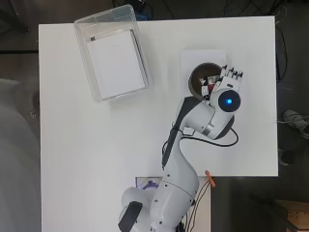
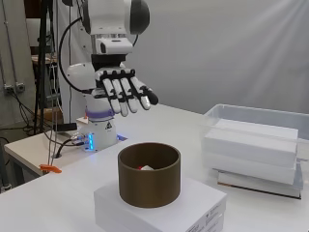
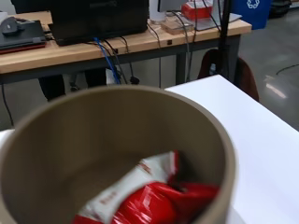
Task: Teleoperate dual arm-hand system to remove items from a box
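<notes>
Red-and-white packet (image 3: 145,196) lies at bottom of brown round tub (image 2: 149,180) on white box (image 2: 161,208) near desk (image 1: 96,145) edge; hand (image 2: 126,92) above, fingers (image 2: 130,99) released—lower straight in, clearing rim.

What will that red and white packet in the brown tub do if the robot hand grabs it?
The red and white packet looks crinkly and shiny, so it will probably bend and may slip. It lies slumped inside the brown tub, so it is likely light. The hand hovers open above.

red and white packet (image 3: 149,196) lying inside upright brown round box (image 2: 149,180).
</notes>
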